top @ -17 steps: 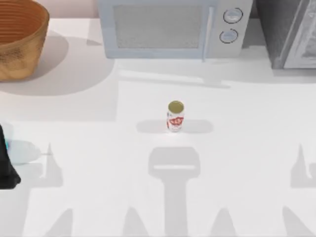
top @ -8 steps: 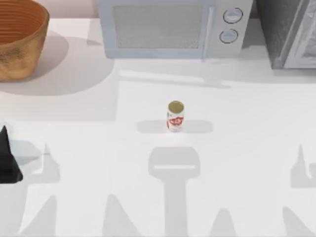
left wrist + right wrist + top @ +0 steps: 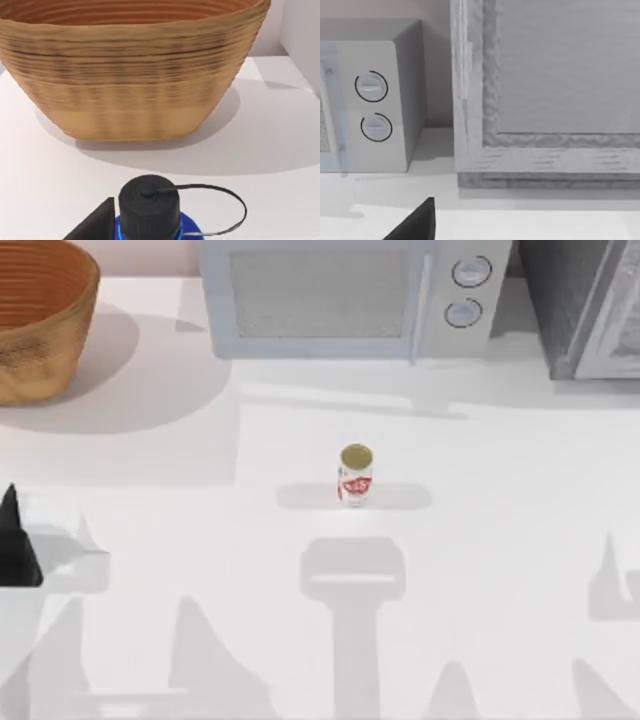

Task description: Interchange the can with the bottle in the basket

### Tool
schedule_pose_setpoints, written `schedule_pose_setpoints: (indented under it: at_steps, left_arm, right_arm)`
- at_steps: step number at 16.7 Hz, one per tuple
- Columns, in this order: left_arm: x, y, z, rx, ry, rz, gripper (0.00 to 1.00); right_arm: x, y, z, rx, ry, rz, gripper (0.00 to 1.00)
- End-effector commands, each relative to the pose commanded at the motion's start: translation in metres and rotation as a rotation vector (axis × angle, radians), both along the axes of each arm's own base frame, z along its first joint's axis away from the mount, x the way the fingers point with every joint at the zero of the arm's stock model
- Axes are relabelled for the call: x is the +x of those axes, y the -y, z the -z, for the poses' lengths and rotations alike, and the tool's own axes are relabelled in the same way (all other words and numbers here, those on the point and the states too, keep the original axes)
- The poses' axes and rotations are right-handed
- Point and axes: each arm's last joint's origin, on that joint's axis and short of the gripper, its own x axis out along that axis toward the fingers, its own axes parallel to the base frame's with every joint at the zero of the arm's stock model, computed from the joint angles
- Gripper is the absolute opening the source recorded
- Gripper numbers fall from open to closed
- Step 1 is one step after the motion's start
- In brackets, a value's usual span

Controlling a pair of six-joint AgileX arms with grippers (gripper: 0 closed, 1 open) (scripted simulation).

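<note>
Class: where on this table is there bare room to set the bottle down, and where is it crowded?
Bare table lies between the basket and the can, and right of the can. The back is crowded by the microwave and a grey cabinet.

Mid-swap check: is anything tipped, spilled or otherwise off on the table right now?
Nothing is tipped or spilled. The can stands upright mid-table in front of the microwave. The basket sits level at the far left. One oddity: the bottle is outside the basket, close under the left wrist camera.
</note>
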Motion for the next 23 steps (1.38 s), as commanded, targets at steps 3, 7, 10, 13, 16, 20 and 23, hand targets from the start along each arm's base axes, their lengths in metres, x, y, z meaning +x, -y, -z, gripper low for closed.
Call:
schedule_pose_setpoints:
  at_steps: [3, 7, 10, 13, 16, 20, 23]
  left_arm:
    - [0.009, -0.008, 0.012, -0.002, -0.036, 0.002, 1.00]
    - [0.017, -0.018, 0.031, -0.010, -0.081, 0.004, 1.00]
    - [0.019, -0.024, 0.044, -0.017, -0.108, 0.005, 1.00]
    - [0.020, -0.028, 0.053, -0.023, -0.124, 0.006, 1.00]
    - [0.020, -0.031, 0.059, -0.025, -0.129, 0.007, 1.00]
    - [0.020, -0.031, 0.060, -0.026, -0.130, 0.007, 1.00]
    - [0.020, -0.030, 0.060, -0.027, -0.133, 0.010, 1.00]
  right_arm:
    - [0.000, 0.000, 0.000, 0.000, 0.000, 0.000, 1.00]
    - [0.000, 0.000, 0.000, 0.000, 0.000, 0.000, 1.00]
    - [0.000, 0.000, 0.000, 0.000, 0.000, 0.000, 1.00]
    - [0.000, 0.000, 0.000, 0.000, 0.000, 0.000, 1.00]
    - [0.000, 0.000, 0.000, 0.000, 0.000, 0.000, 1.00]
    - [0.000, 0.000, 0.000, 0.000, 0.000, 0.000, 1.00]
    - [0.000, 0.000, 0.000, 0.000, 0.000, 0.000, 1.00]
